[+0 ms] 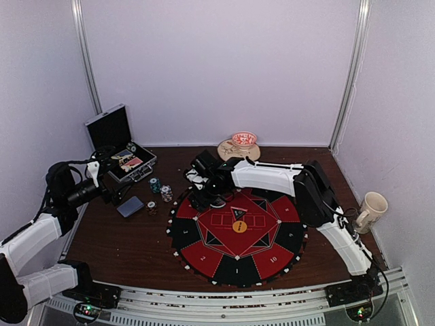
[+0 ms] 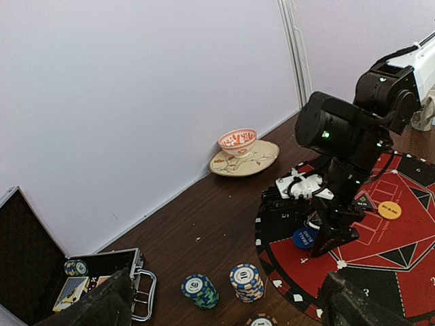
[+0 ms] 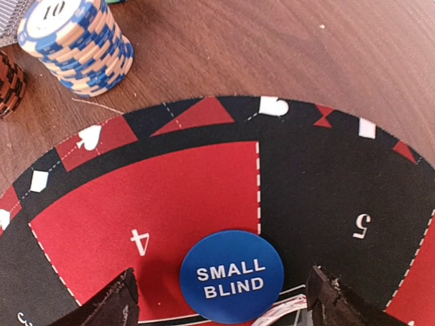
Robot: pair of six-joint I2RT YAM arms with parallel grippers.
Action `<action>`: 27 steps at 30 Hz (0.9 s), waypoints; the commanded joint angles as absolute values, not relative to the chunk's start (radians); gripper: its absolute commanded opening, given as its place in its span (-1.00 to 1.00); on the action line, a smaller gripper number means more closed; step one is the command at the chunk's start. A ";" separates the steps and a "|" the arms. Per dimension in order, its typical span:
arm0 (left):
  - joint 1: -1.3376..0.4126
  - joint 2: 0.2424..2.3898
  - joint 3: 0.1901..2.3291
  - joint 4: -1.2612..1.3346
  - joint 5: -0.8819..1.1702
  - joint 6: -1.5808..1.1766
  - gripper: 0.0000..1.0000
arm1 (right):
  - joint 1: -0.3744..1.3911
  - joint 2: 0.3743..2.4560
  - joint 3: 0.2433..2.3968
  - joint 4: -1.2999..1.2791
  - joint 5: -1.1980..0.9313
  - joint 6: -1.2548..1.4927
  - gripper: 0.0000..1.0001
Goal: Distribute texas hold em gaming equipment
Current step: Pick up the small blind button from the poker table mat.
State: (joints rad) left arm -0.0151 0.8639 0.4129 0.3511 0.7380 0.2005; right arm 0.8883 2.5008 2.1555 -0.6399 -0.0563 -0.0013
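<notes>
From above, a dark wooden table carries a round red-and-black felt mat at its middle, with a small orange disc at the mat's centre. The right gripper hangs over the mat's far-left edge. The left gripper hovers near the table's left edge, beside a grey-blue-backed deck of playing cards. An open black silver-edged case sits in the far-left corner, and short stacks of striped poker chips stand on bare wood between case and mat. In the left wrist view, that gripper's fingers are spread wide with nothing between them, and spare chips lie in the case. In the right wrist view, a round blue disc lettered SMALL BLIND lies flat on the mat across the line between segments 4 and 5. The right gripper's fingers are parted on either side, touching nothing, but closing to grip the disc. The orange disc appears placed. The chips and cards are not yet shared out, so most of the task looks undone.
</notes>
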 commanded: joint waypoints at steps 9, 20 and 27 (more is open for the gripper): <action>-0.019 0.856 0.401 0.410 0.755 0.205 0.96 | 0.871 2.550 2.210 -0.667 -0.159 -0.008 0.64; -0.019 0.856 0.400 0.412 0.753 0.205 0.96 | 0.870 2.580 2.238 -0.694 -0.152 -0.011 0.49; -0.018 0.857 0.401 0.413 0.753 0.206 0.96 | 0.881 2.582 2.229 -0.702 -0.109 -0.024 0.25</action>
State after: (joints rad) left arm -0.0151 0.8639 0.4118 0.3515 0.7383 0.2005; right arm 0.8711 2.5492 2.2211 -0.6727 -0.1329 -0.0086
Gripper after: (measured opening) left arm 0.978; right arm 0.652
